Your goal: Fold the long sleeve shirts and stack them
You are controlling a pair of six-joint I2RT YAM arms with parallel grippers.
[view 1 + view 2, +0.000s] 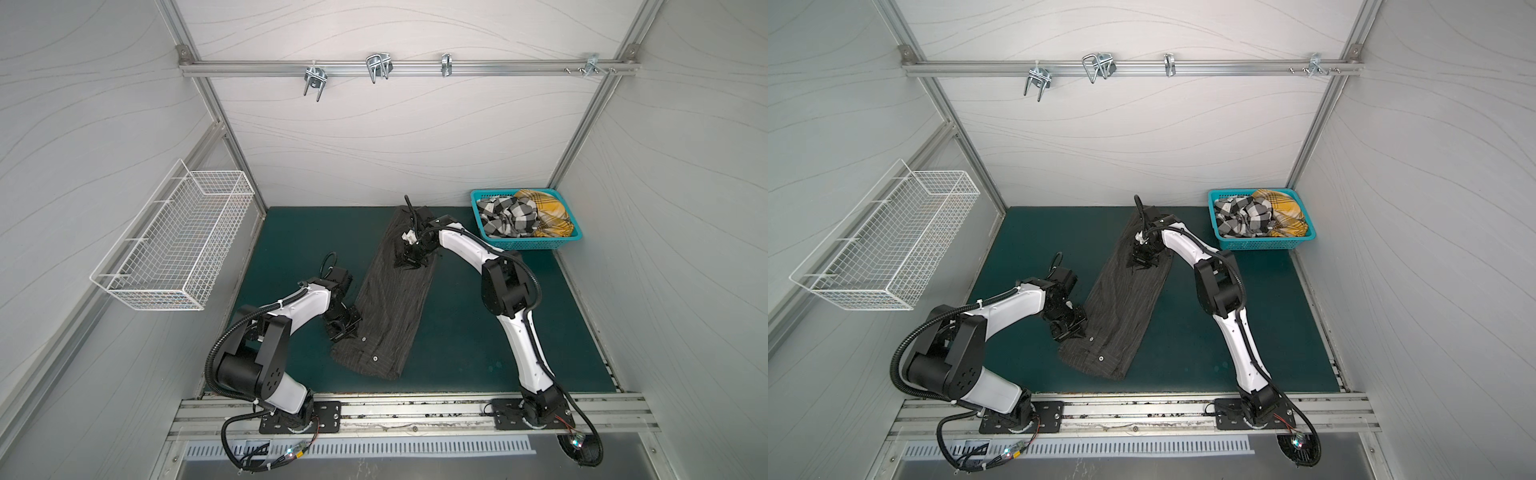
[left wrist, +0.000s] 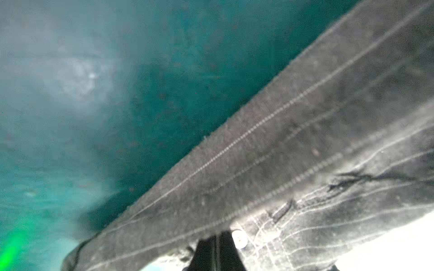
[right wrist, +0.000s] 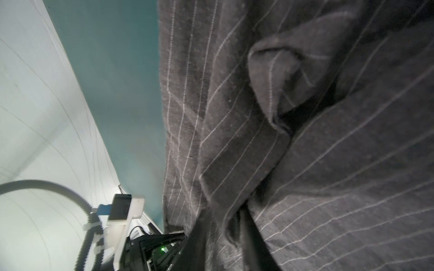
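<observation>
left claw (image 2: pixel 216 237) clamped on the striped shirt (image 1: pixel 390 299) at its near edge, right claw (image 3: pixel 225 218) pinching a fold farther up, likely to fold it over.

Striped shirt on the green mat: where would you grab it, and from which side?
Probably by its long left edge, near each end, coming in low from the left. The striped shirt lies flat as a long narrow strip, so only its edges offer a pinch, and two holds should keep it from sagging.
</observation>
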